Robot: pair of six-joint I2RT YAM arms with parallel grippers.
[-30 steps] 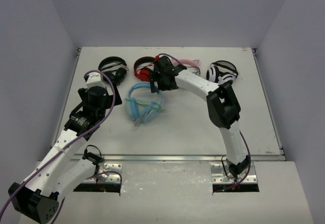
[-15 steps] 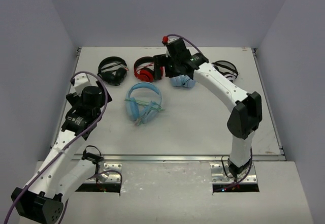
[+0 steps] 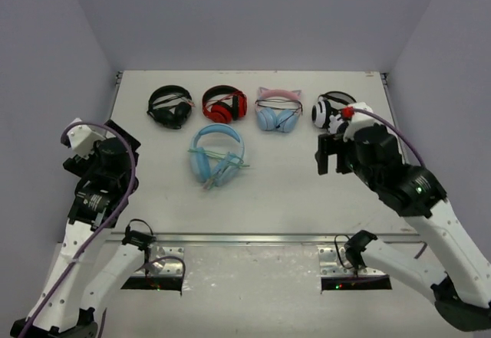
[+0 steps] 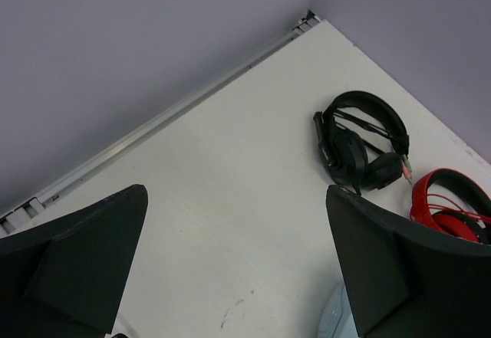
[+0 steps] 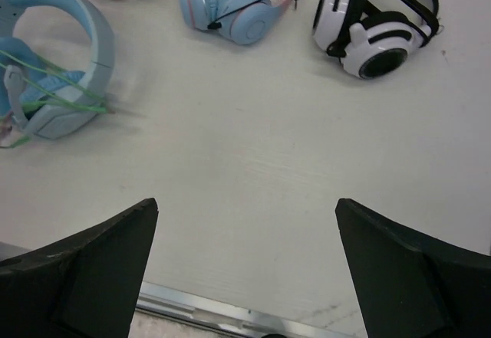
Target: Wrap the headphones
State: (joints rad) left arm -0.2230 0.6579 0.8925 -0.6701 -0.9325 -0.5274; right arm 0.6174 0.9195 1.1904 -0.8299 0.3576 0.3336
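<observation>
The light-blue headphones lie flat on the table, left of centre. Their pale-green cable runs in strands across the cups, with one end trailing toward the front. In the right wrist view the headphones are at the upper left, with the cable across them. My left gripper is open and empty at the table's left edge, well left of the headphones. In its wrist view only a sliver of blue shows. My right gripper is open and empty, right of the headphones, and also shows in its wrist view.
Along the back stand black headphones, red headphones, the blue pair with pink cat ears and the white-and-black pair. A metal rail runs along the table's front edge. Walls close in the left, right and back.
My right arm has pulled back from the far middle of the table to the right, uncovering the cat-ear pair. My left arm has drawn back to the left. The blue headphones have not moved.
</observation>
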